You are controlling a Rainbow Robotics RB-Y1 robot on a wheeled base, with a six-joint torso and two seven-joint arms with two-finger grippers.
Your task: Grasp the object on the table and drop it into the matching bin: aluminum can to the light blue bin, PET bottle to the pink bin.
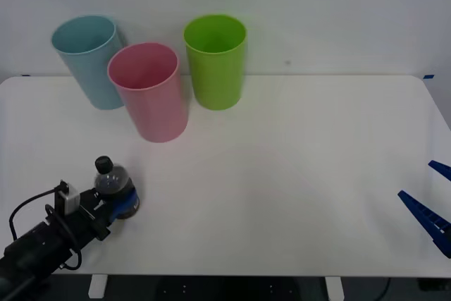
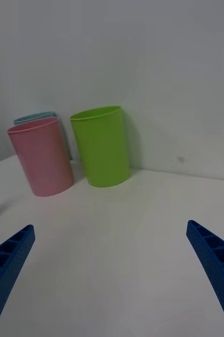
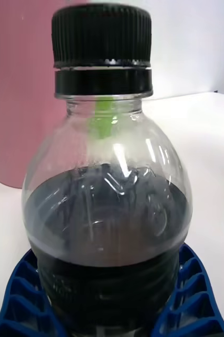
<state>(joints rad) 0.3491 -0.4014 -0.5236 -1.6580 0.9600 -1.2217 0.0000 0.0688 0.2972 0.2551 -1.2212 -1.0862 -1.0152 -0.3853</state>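
The left pincer (image 1: 121, 204) is gripping the upright PET bottle (image 1: 113, 182) at the near-left of the worktop (image 1: 296, 174). The pink bin (image 1: 149, 93) is standing farther off, slightly right. The right pincer (image 1: 428, 202) is waiting spread at the near-right edge.

PET bottle (image 3: 106, 210) base hidden between blue fingers (image 3: 22, 295); label unreadable.

The front view looks forward and down from above the arms across the whole worktop (image 1: 296, 174) to the back wall. The right wrist view sits low near the worktop's right edge, facing the pink bin (image 2: 40, 156) well apart, which both views share. The left wrist view is pressed close behind the PET bottle (image 3: 106, 200), with pink behind it.
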